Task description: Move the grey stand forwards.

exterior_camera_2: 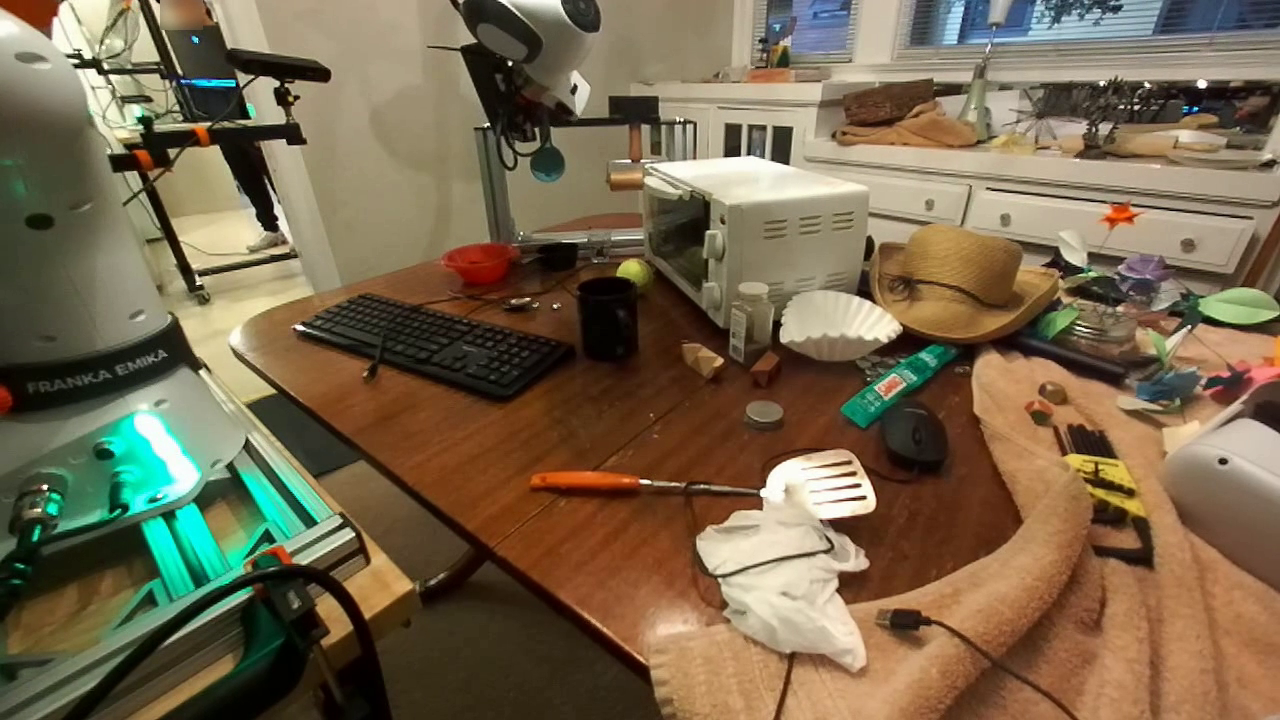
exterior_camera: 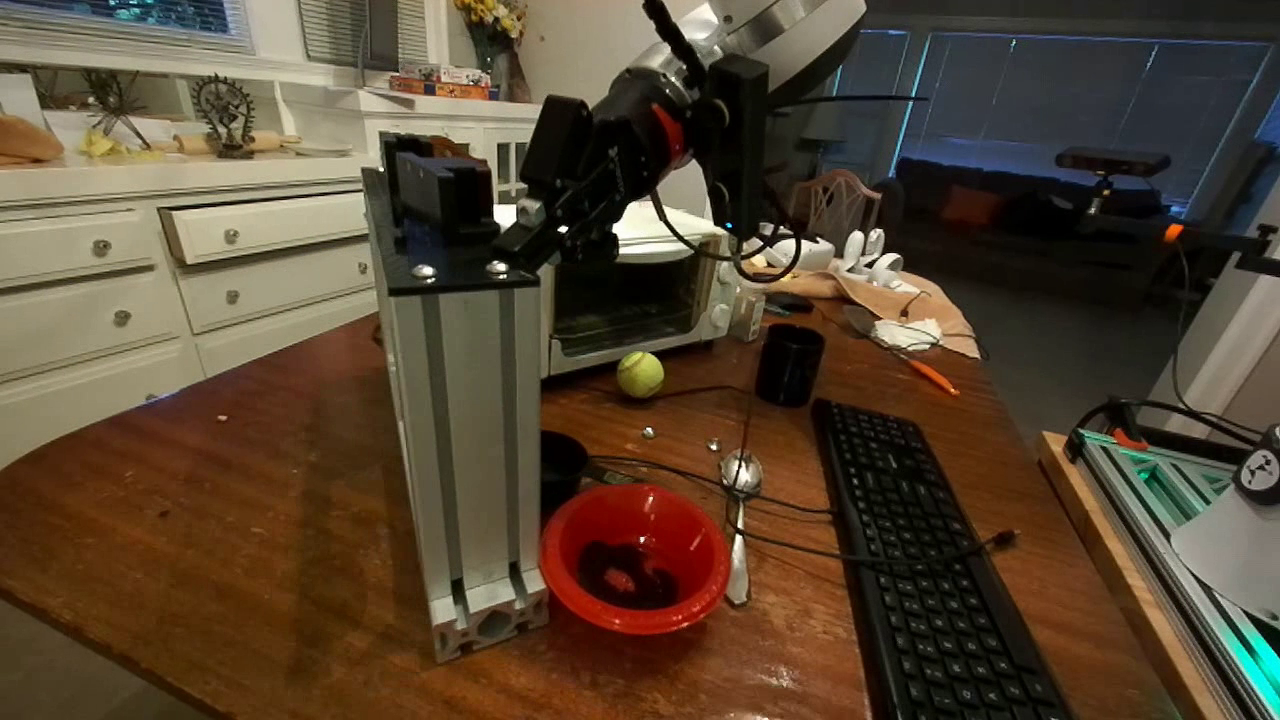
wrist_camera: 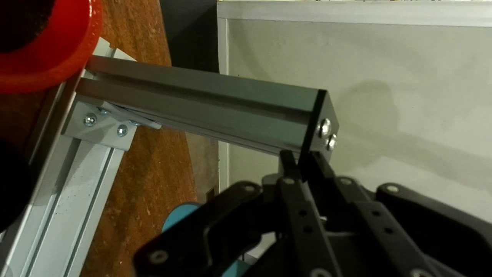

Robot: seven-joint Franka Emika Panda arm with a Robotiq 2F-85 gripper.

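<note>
The grey stand [exterior_camera: 475,430] stands upright on the wooden table; its ribbed post, black top plate and black blocks show in an exterior view. In an exterior view the stand [exterior_camera_2: 495,190] is farther off, behind the red bowl. In the wrist view its post [wrist_camera: 200,104] runs across to the black end plate with silver screws. My gripper [wrist_camera: 302,163] has its two fingers close on either side of that plate's edge, pinching it. In an exterior view the gripper [exterior_camera: 525,242] is at the top plate's corner. The contact faces are hidden.
A red bowl [exterior_camera: 655,510] sits right beside the stand's foot, with a black cup [exterior_camera: 562,465] behind it. A spoon [exterior_camera: 739,540], cables, a keyboard [exterior_camera: 930,530], a black mug [exterior_camera: 790,365], a tennis ball [exterior_camera: 640,375] and the white toaster oven [exterior_camera_2: 790,215] stand near.
</note>
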